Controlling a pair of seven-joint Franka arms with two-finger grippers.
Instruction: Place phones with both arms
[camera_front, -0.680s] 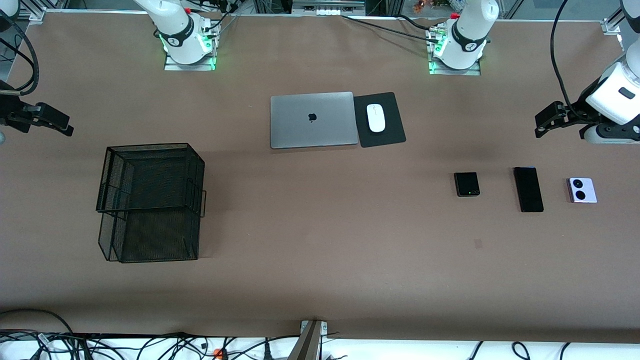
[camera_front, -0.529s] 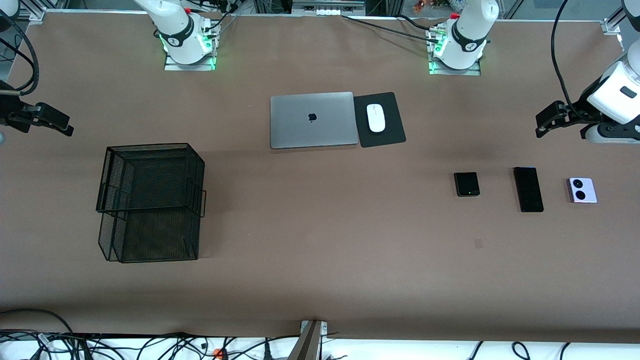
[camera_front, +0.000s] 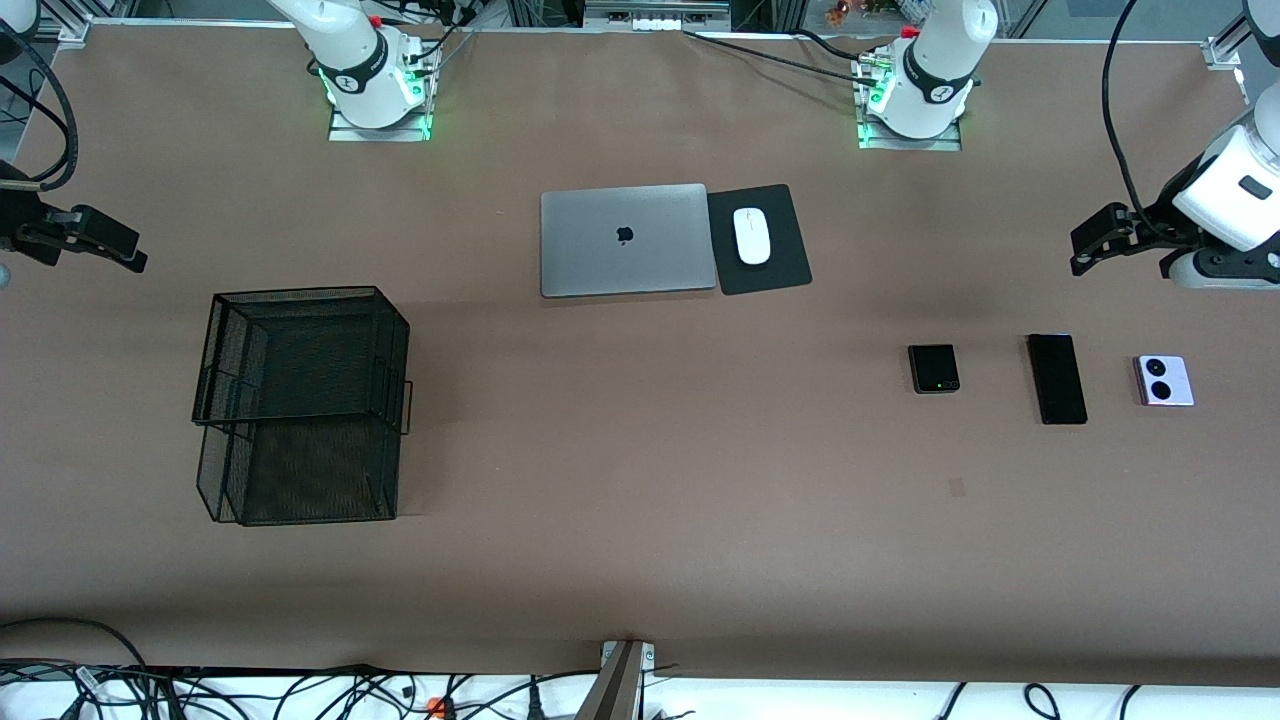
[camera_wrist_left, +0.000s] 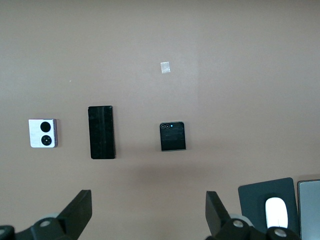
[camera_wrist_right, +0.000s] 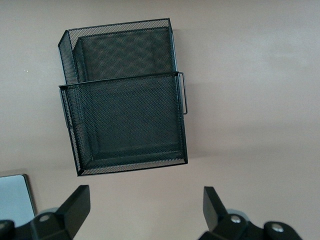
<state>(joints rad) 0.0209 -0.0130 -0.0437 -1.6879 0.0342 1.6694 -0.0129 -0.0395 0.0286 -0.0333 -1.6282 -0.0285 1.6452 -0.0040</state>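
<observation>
Three phones (camera_wrist_left: 101, 132) lie well apart from the left gripper's (camera_wrist_left: 147, 212) open jaws.

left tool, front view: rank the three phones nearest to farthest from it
From the left tool:
1. Lilac phone, toward the left arm's end of the table.
2. Slim black phone, middle of the row; too close to the lilac one to rank firmly.
3. Folded black phone, toward the table's middle, plainly farthest.

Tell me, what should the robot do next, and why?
Probably the left gripper, open and up in the air at the left arm's end of the table, should come down over the lilac-white phone, the phone closest to that end. All three phones lie untouched in a row. The right gripper waits, open, near the mesh tray.
</observation>
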